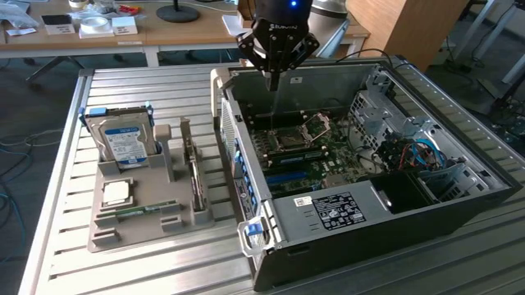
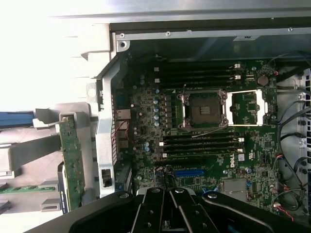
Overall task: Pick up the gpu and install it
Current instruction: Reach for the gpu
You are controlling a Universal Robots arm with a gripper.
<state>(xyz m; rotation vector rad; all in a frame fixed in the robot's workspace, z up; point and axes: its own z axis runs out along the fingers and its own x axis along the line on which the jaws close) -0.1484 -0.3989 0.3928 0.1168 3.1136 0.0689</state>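
At the exterior view's left, a grey plastic holder (image 1: 135, 236) on a slatted metal table (image 1: 58, 249) carries an upright silver hard drive (image 1: 125, 142) with a blue-white label. Beside it the gpu (image 1: 194, 175) — a thin dark circuit card — stands on edge in the holder, untouched. Further right, the black gripper (image 1: 273, 85) hangs over an open black computer case (image 1: 369, 246), jaws pressed together, gripping nothing.

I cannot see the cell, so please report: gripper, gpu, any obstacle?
Gripper shut, empty, over open case. Gpu upright in tray, untouched. Case wall stands between them.
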